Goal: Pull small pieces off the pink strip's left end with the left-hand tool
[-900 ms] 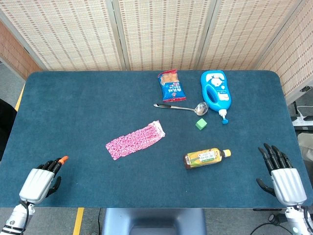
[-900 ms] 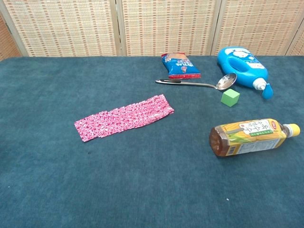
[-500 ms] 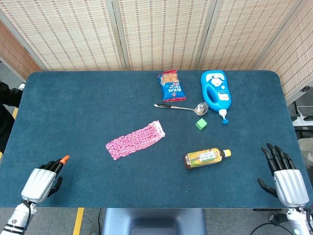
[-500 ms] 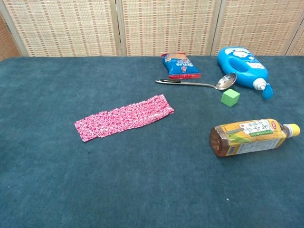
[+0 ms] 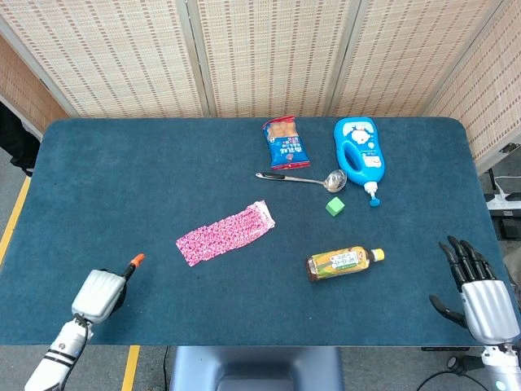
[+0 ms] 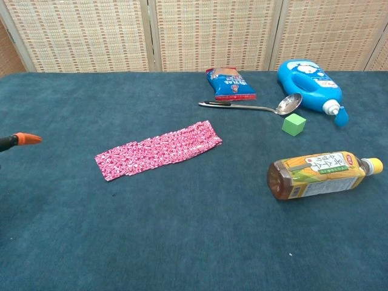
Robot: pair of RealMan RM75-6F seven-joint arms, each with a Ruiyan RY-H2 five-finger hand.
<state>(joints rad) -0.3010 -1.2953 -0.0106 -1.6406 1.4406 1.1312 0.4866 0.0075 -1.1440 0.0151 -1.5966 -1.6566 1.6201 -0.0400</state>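
Observation:
A pink patterned strip lies flat near the table's middle, its left end towards the front left. My left hand is at the front left edge and stretches out a dark index finger with an orange tip, which points towards the strip and stops well short of its left end. The chest view shows only the index finger's tip at the left border. My right hand hangs at the front right corner with fingers spread, holding nothing.
A tea bottle lies on its side right of the strip. Behind it are a green cube, a metal ladle, a blue snack bag and a blue detergent bottle. A folding screen stands behind the blue table.
My left hand has moved right and forward with its index finger stretched out, so the orange tip now shows in the chest view. My right hand has stayed in place.

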